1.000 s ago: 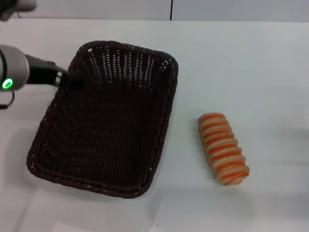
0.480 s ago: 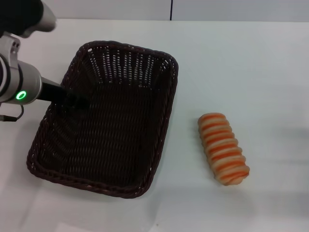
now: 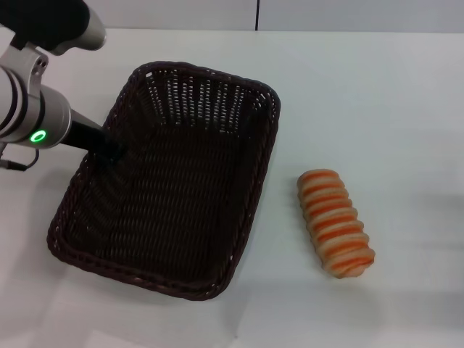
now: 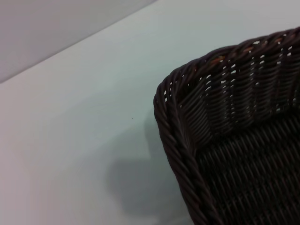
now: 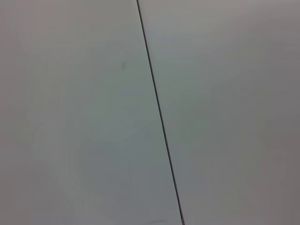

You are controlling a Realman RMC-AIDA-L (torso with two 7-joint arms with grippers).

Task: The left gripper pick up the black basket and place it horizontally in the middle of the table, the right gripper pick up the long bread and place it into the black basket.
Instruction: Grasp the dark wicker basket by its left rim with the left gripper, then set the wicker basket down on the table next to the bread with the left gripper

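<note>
The black basket (image 3: 267,168) lies on the white table (image 3: 370,94) left of centre, tilted, its long side running front to back. My left gripper (image 3: 110,150), on the silver arm with the green ring light, is at the basket's left rim and is closing on it. The left wrist view shows a corner of the basket's braided rim (image 4: 180,145) over the table. The long bread (image 3: 335,222), orange and cream striped, lies on the table to the right of the basket, apart from it. My right gripper is out of view.
The table's far edge (image 3: 217,29) runs along the top of the head view, with a dark vertical seam (image 3: 257,14) behind it. The right wrist view shows only a pale surface with a thin dark line (image 5: 157,108).
The basket has shifted to the right with my left gripper on its left rim, and its far end has swung right. The left arm has moved further into view. The bread has not moved.
</note>
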